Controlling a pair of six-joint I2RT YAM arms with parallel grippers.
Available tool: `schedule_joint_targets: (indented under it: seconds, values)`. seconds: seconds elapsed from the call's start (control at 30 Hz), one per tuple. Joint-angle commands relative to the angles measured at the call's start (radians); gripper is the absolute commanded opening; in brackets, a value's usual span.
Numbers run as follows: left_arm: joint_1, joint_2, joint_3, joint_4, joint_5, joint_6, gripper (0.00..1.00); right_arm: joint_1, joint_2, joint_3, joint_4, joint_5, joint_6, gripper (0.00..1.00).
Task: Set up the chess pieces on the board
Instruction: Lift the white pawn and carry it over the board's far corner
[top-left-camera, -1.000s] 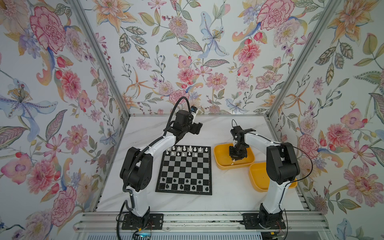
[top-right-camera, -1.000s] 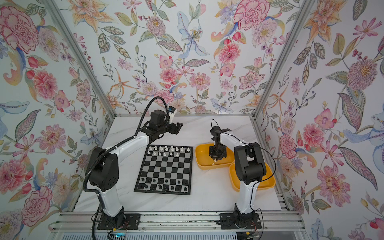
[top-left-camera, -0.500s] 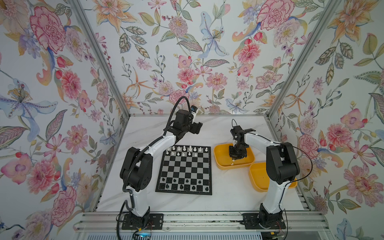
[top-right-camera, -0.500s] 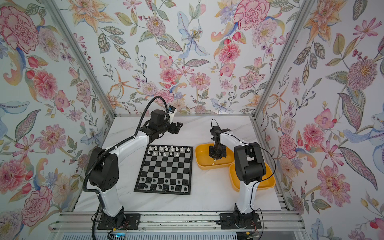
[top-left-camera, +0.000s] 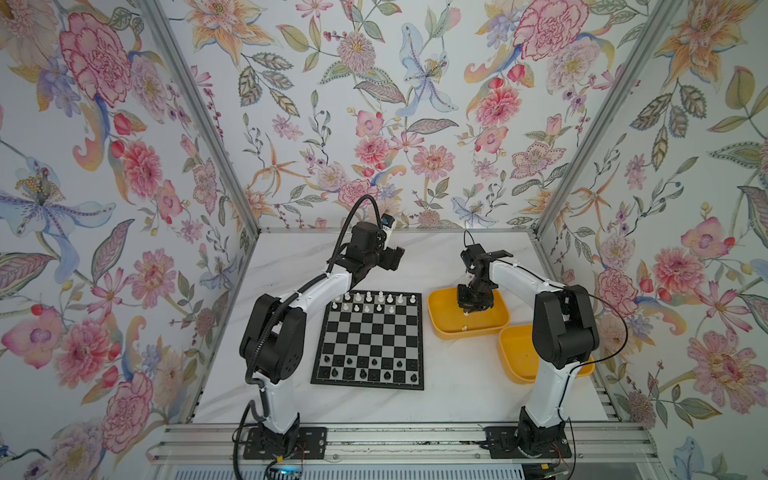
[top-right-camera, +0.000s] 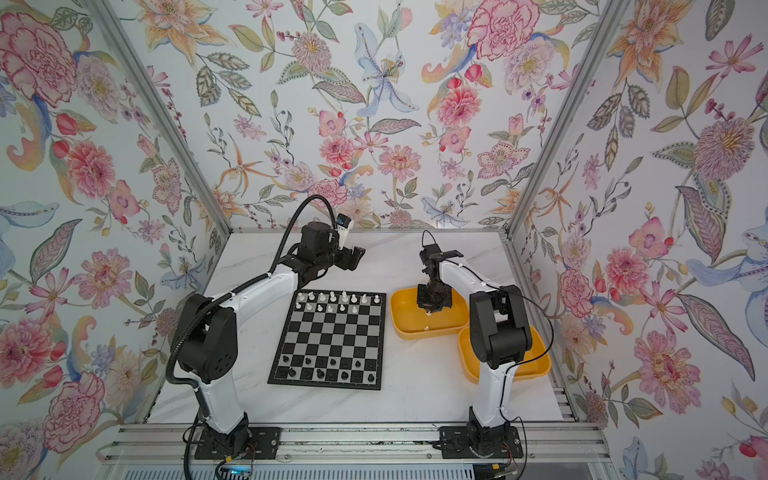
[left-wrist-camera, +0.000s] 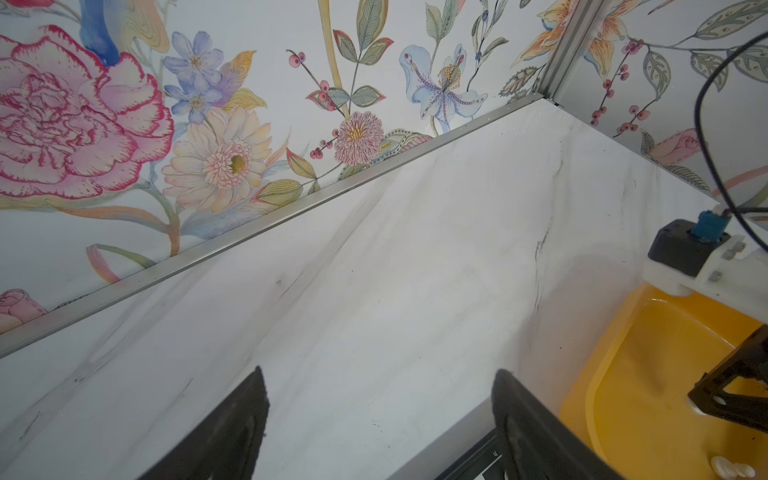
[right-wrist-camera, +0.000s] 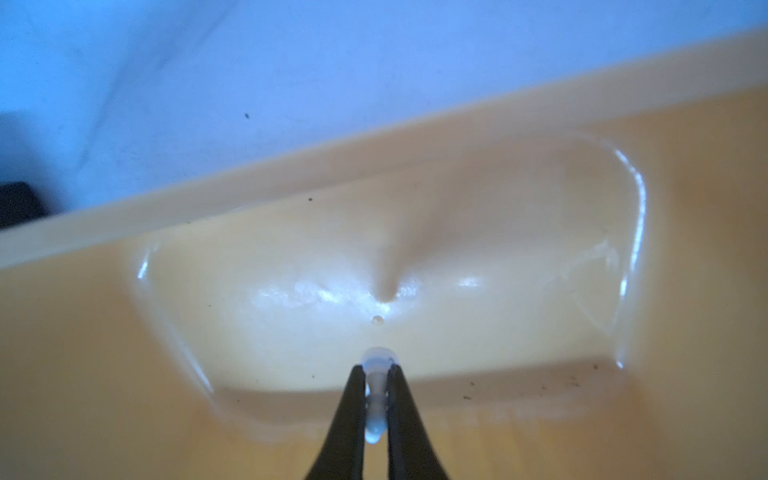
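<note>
Progress: board on worktop is mostly set. White pieces fill the far row. The row in front of it is only part filled, several squares bare. Black pieces stand in the two near rows; a few squares look bare, too small to count for sure.

Left to do, as I judge it: the last white pawns, maybe a few black. One loose white piece lies in the yellow tub beside the board. The second yellow tub shows no pieces, but it is partly hidden by the arm.

Right end effector is down inside the first tub, fingers pinched together on a small white piece, gripped around its stem. Whether the piece touches the tub floor can't be told.

Left end effector has its fingers wide apart and holds nothing. It hangs over bare worktop behind the board, touching nothing.
</note>
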Motion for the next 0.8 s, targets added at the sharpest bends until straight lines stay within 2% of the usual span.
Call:
schedule_joint_targets:
  seconds: [0.0, 0.33, 0.77]
  values:
    - [0.011, -0.060, -0.044, 0.021, -0.016, -0.008, 0.86, 0.020, -0.020, 0.052, -0.057, 0.018, -0.006, 0.12]
    - [0.041, -0.186, -0.210, 0.076, -0.039, -0.030, 0.86, 0.096, 0.013, 0.228, -0.140, 0.031, -0.014, 0.12]
    - [0.101, -0.426, -0.470, 0.119, -0.073, -0.051, 0.86, 0.280, 0.165, 0.448, -0.196, -0.008, 0.002, 0.12]
